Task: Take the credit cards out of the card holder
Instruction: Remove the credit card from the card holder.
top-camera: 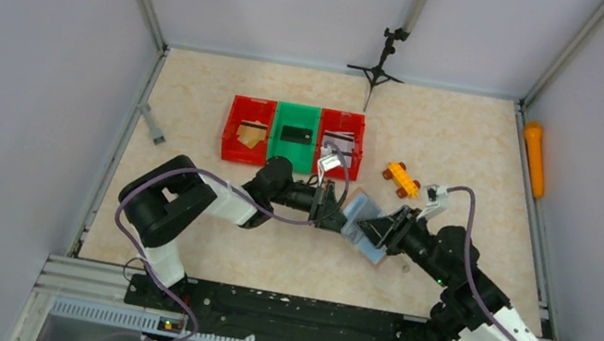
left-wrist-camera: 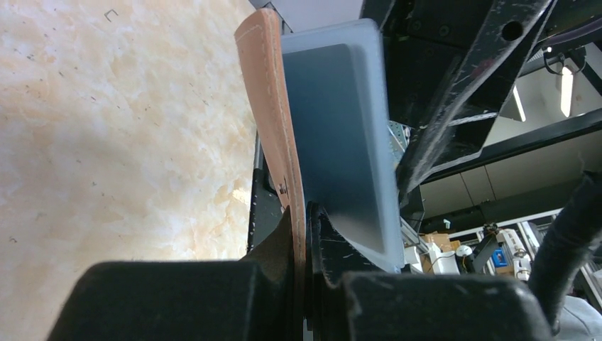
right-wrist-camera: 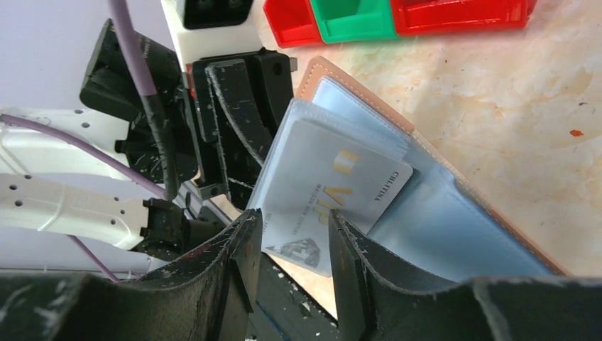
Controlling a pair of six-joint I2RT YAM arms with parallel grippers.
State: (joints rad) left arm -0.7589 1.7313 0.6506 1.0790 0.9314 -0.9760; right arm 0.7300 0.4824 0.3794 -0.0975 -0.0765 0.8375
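At least six cards show. At least two tan-gold cards lie in the left red bin (top-camera: 231, 130), one black card (top-camera: 296, 134) in the green bin (top-camera: 291, 156), and at least two white-grey cards (top-camera: 340, 136) in the right red bin (top-camera: 355, 147). A pale card with gold lettering (right-wrist-camera: 334, 185) sits in a clear sleeve of the card holder (right-wrist-camera: 426, 227).

That makes three bins, in one row touching side by side, and one card holder. The holder is spread open just in front of the bins, between the two grippers.

The left gripper (left-wrist-camera: 302, 220) is clamped tight on the holder's brown cover. The right gripper (right-wrist-camera: 289, 241) is about half open, with a finger on each side of the pale card's near end. Whether the fingers touch the card cannot be told.

Walls close off the left, back and right sides of the counter (top-camera: 175, 233). Bare counter lies in front of the left arm and to the right of the bins.

A yellow toy car (top-camera: 402, 179) sits near the right wrist. A grey tool (top-camera: 152, 123) lies by the left wall, a small tripod (top-camera: 379, 70) stands at the back, and an orange cylinder (top-camera: 535, 158) lies along the right edge.
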